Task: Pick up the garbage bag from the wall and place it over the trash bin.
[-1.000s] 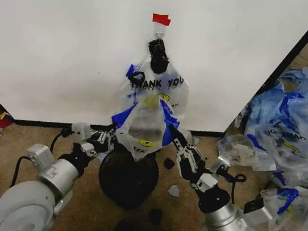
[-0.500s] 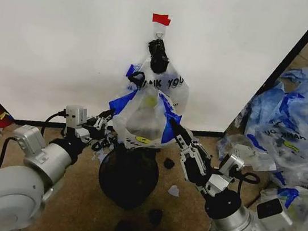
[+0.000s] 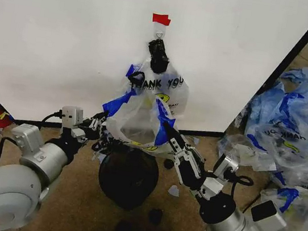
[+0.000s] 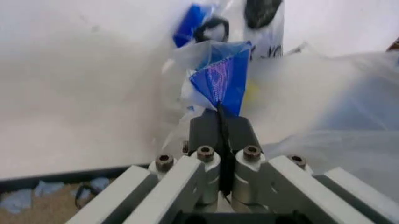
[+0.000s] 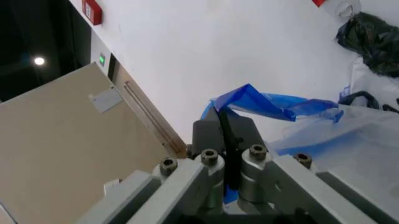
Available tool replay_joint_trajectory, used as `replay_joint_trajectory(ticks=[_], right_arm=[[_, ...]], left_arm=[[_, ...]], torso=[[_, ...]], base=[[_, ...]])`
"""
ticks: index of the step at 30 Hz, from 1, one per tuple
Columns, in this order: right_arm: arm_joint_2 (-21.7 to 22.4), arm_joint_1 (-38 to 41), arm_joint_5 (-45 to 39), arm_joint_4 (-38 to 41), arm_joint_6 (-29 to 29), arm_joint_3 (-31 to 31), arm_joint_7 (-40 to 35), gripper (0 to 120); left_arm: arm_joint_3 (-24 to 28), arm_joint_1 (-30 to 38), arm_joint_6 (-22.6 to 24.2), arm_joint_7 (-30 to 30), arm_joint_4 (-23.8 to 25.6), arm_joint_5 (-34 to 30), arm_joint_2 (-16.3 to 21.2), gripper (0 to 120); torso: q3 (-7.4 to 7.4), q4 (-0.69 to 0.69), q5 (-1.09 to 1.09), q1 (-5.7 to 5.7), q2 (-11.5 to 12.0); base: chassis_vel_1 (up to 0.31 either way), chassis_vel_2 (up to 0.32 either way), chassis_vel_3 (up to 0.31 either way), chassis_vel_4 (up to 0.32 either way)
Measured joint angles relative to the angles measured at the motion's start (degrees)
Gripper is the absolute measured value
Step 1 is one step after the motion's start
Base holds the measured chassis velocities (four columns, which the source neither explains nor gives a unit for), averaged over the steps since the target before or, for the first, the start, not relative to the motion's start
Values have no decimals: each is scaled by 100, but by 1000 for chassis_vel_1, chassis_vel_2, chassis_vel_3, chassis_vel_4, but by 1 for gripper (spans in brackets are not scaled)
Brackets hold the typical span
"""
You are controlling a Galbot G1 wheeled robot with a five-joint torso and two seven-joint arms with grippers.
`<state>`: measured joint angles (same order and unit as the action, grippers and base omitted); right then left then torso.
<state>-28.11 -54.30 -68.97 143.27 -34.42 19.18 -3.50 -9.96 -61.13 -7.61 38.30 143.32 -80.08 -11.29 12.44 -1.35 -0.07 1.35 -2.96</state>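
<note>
Both grippers, left point(image 3: 101, 133) and right point(image 3: 167, 131), pinch the bag point(image 3: 136, 119) handles above the bin point(image 3: 128, 176); pull unevenly and you'll likely miss the rim.

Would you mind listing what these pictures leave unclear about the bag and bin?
- Head view: the trash bin's rim nearest the wall is covered by the garbage bag, so whether they touch is unclear.
- Left wrist view: the bag's lower part is hidden behind the left pincer.
- Right wrist view: the right pincer hides the handle it clamps.
</note>
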Motion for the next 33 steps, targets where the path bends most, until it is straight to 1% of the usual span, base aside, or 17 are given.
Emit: replay_joint_trajectory(ticks=[7, 19, 24, 31, 33], right_arm=[[34, 17, -91, 3, -27, -49, 94, 0], [-44, -36, -235, 3, 38, 74, 109, 0], [-100, -33, -236, 3, 71, 172, 91, 0], [-235, 67, -231, -122, 111, 381, 72, 0], [-265, 104, -230, -160, 113, 426, 68, 0]], left_arm=[[-218, 82, 23, 29, -3, -154, 158, 0], [-231, 63, 150, 283, -7, -365, 264, 0], [-175, -24, 192, 358, -7, -393, 183, 0], [-48, -239, 280, 518, -9, -471, -120, 0], [-31, -254, 285, 527, -9, -472, -147, 0]], torso=[[0, 0, 1, 0, 0], [0, 0, 1, 0, 0], [0, 0, 0, 0, 0], [0, 0, -1, 0, 0], [0, 0, 0, 0, 0]], base=[[0, 0, 0, 0], [0, 0, 0, 0], [0, 0, 0, 0], [0, 0, 0, 0], [0, 0, 0, 0]])
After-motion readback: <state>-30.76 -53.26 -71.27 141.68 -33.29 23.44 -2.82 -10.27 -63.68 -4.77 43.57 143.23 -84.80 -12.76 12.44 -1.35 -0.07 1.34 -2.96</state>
